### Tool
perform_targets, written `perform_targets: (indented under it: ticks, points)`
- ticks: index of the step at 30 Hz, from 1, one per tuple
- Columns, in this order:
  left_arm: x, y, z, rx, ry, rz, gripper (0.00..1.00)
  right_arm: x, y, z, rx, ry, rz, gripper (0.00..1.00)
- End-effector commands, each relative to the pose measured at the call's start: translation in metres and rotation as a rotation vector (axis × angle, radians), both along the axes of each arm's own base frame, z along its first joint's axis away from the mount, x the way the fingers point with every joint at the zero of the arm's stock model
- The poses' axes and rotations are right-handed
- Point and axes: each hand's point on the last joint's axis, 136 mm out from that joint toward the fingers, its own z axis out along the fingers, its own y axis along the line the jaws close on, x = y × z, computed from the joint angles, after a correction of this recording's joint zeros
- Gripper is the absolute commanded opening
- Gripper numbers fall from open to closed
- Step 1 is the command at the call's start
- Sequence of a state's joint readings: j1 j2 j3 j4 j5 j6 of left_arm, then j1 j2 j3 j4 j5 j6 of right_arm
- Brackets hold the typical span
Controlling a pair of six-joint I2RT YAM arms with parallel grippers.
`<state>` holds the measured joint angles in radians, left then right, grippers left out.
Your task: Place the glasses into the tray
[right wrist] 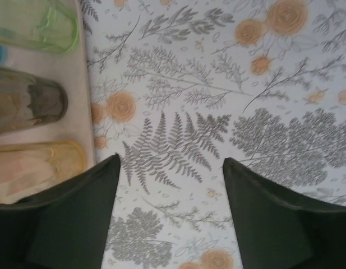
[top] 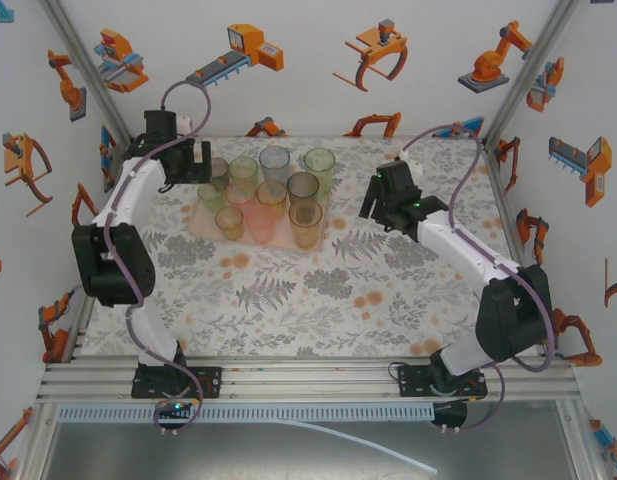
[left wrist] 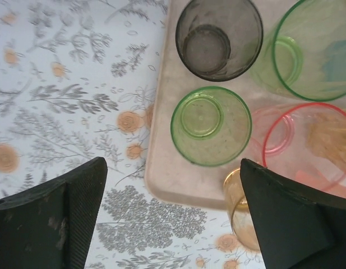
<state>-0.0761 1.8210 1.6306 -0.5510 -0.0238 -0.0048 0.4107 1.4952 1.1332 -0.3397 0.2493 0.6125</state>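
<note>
Several tinted glasses (top: 275,195) stand packed on the pale pink tray (top: 202,226) at the back of the table. My left gripper (top: 193,160) hangs open over the tray's left end. In the left wrist view its empty fingers (left wrist: 77,207) straddle the tray (left wrist: 178,185) edge. A green tumbler (left wrist: 211,126), a smoky grey one (left wrist: 217,39) and a pink one (left wrist: 313,145) stand beyond. An amber tumbler (left wrist: 240,216) at the tray's edge is half hidden by the right finger. My right gripper (top: 383,200) is open over bare cloth, right of the tray.
The right wrist view has the tray's rim (right wrist: 86,84) at the left, with green (right wrist: 32,25), grey (right wrist: 27,103) and yellow (right wrist: 38,165) tumblers on it. Flowered tablecloth (top: 318,290) covers the table. Aluminium posts and printed walls close in the sides and back.
</note>
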Motion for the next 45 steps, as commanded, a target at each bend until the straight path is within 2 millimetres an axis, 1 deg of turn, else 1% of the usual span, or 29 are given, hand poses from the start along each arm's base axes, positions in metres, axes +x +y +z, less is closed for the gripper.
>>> perform_targets:
  ticks: [1,2,3,4,6,8,10,12,14,16,17,20,22,26,30,32,34,36,39,41,43,45]
  points:
    - [-0.022,0.006,0.032,-0.027,-0.071,0.005,0.98,0.019,-0.014,0.039,0.002,-0.16,0.038,0.92]
    - [-0.027,0.007,0.036,-0.029,-0.092,0.011,1.0,0.021,-0.019,0.041,-0.022,-0.188,0.044,0.98]
    - [-0.035,0.011,0.041,-0.028,-0.118,0.026,0.97,0.023,-0.026,0.045,-0.062,-0.226,0.049,0.99]
    - [-0.042,0.015,0.047,-0.028,-0.146,0.038,0.97,0.023,-0.033,0.048,-0.118,-0.263,0.049,0.99]
    - [-0.057,0.019,0.05,-0.031,-0.181,0.046,0.97,0.021,-0.044,0.056,-0.209,-0.337,0.048,0.99]
    - [-0.071,0.026,0.047,-0.047,-0.217,0.066,0.97,0.016,-0.052,0.06,-0.284,-0.405,0.061,0.99]
    - [-0.082,0.04,0.043,-0.082,-0.308,0.127,0.97,0.01,-0.061,0.06,-0.366,-0.439,0.075,0.99]
    - [-0.096,0.049,0.029,-0.102,-0.379,0.144,0.97,0.003,-0.072,0.057,-0.382,-0.431,0.079,0.99]
    - [-0.107,0.053,0.016,-0.099,-0.399,0.142,0.97,-0.006,-0.084,0.048,-0.359,-0.412,0.068,0.99]
    - [-0.12,0.055,-0.004,-0.125,-0.373,0.132,0.97,-0.02,-0.095,0.039,-0.345,-0.423,0.059,0.99]
    - [-0.125,0.056,-0.01,-0.142,-0.375,0.13,0.97,-0.027,-0.102,0.038,-0.349,-0.44,0.04,0.99]
    - [-0.139,0.063,-0.03,-0.152,-0.452,0.127,0.97,-0.048,-0.124,0.03,-0.333,-0.485,-0.017,0.99]
    - [-0.144,0.062,-0.039,-0.156,-0.493,0.112,0.97,-0.058,-0.132,0.026,-0.324,-0.491,-0.03,0.99]
    - [-0.148,0.058,-0.055,-0.187,-0.52,0.102,0.97,-0.069,-0.14,0.015,-0.382,-0.474,-0.023,0.99]
    - [-0.148,0.056,-0.067,-0.203,-0.561,0.096,0.97,-0.078,-0.151,-0.007,-0.393,-0.456,-0.052,0.99]
    - [-0.148,0.058,-0.071,-0.194,-0.588,0.099,0.97,-0.083,-0.156,-0.021,-0.4,-0.449,-0.066,0.99]
    - [-0.146,0.062,-0.071,-0.209,-0.61,0.127,0.97,-0.087,-0.16,-0.038,-0.397,-0.439,-0.074,0.99]
    - [-0.147,0.062,-0.074,-0.213,-0.609,0.128,0.97,-0.088,-0.164,-0.047,-0.405,-0.436,-0.089,0.99]
    - [-0.148,0.06,-0.081,-0.219,-0.646,0.127,0.97,-0.087,-0.166,-0.045,-0.385,-0.471,-0.106,0.99]
    - [-0.145,0.059,-0.092,-0.221,-0.648,0.132,0.97,-0.082,-0.169,-0.047,-0.387,-0.464,-0.112,0.99]
    - [-0.142,0.059,-0.093,-0.228,-0.681,0.123,0.97,-0.076,-0.17,-0.048,-0.384,-0.474,-0.118,0.99]
    - [-0.14,0.055,-0.092,-0.201,-0.663,0.112,0.97,-0.069,-0.171,-0.046,-0.368,-0.496,-0.131,0.99]
